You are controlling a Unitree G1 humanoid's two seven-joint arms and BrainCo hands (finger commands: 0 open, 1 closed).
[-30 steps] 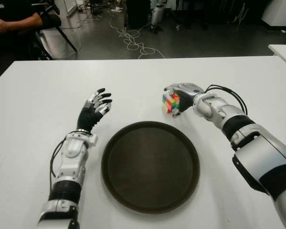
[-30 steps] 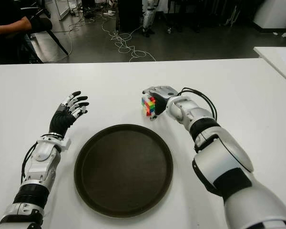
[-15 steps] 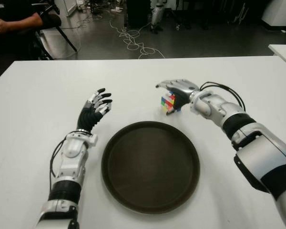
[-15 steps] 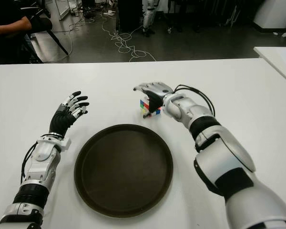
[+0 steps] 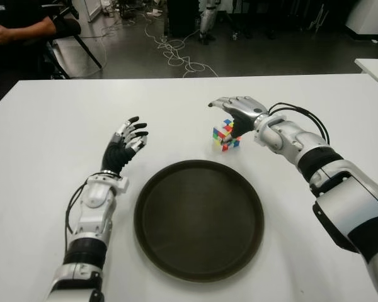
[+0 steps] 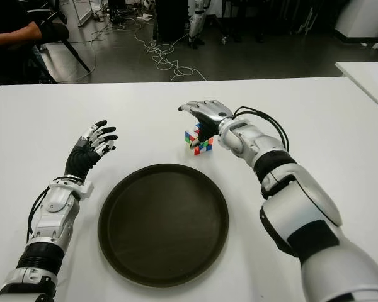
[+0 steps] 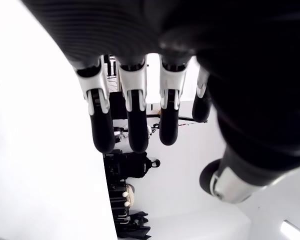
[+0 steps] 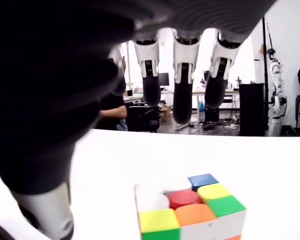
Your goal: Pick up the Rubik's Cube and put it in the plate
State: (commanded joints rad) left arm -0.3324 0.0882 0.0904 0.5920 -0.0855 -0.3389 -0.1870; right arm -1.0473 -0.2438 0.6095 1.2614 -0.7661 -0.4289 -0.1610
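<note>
While beyond the plate (image 5: 199, 219) rim: cube (image 5: 225, 134) on table | under right hand (image 5: 238, 113), fingers spread, empty | left hand (image 5: 124, 146) farther, open, idle

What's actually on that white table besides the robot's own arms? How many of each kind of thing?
Rubik's Cube: 1
Plate: 1
Total: 2, both on the table

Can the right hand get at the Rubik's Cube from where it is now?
Probably yes. The right hand hovers open just over the Rubik's Cube, which sits on the table beyond the plate, with nothing between them.
</note>
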